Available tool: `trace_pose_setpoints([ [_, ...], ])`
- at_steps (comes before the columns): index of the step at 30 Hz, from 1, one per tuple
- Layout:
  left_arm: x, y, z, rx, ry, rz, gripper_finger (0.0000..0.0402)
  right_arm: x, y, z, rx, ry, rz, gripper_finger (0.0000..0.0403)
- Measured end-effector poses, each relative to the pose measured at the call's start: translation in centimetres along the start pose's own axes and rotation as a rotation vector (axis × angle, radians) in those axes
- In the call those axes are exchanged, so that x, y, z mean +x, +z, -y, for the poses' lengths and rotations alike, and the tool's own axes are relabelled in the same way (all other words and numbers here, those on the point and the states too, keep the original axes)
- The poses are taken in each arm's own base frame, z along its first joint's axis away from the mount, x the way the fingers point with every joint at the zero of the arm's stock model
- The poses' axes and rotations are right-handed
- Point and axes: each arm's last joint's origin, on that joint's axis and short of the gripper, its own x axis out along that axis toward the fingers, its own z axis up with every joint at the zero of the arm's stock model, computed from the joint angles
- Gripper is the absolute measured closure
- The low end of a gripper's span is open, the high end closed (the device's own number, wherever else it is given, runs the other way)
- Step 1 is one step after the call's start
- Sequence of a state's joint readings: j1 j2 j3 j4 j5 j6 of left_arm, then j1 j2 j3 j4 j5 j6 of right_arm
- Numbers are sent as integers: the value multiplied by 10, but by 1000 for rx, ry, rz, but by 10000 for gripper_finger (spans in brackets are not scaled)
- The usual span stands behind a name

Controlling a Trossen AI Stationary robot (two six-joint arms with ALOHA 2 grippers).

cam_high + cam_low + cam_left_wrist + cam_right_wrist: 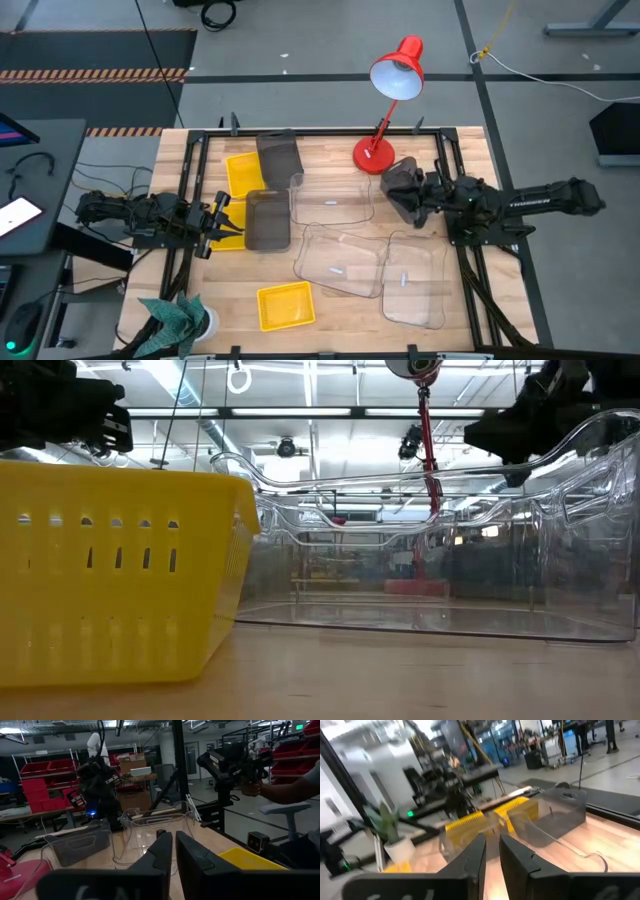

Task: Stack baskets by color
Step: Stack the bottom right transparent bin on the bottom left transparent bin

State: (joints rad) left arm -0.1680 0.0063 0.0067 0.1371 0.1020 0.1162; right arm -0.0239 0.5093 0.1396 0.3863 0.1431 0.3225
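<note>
Several baskets lie open side up on the wooden table. Yellow ones sit at the far left [240,172] and near the front edge [285,305]. Two dark grey ones [278,155] [267,218] lie beside the far yellow one. Three clear ones [332,200] [340,262] [415,282] fill the middle and right. My left gripper [222,222] [173,845] hovers shut at the table's left side, pointing level across it. My right gripper [392,192] [492,845] hovers above the table's right side over a clear basket, a narrow gap between its fingers, nothing in it.
A red desk lamp [385,100] stands with its base [372,155] on the table's far edge, close to my right gripper. A green plant [175,320] stands at the near left corner. A person's arm [290,790] shows beyond the table. Bare wood [470,160] lies at the far right.
</note>
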Motion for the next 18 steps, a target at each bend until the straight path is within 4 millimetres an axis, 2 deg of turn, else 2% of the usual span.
trace_pose_setpoints([
  [7,0,0,0,0,1,1,373,14,21,-24,-117,-37,-182,353],
  [18,0,0,0,0,0,0,368,26,27,-39,-180,-112,-558,354],
])
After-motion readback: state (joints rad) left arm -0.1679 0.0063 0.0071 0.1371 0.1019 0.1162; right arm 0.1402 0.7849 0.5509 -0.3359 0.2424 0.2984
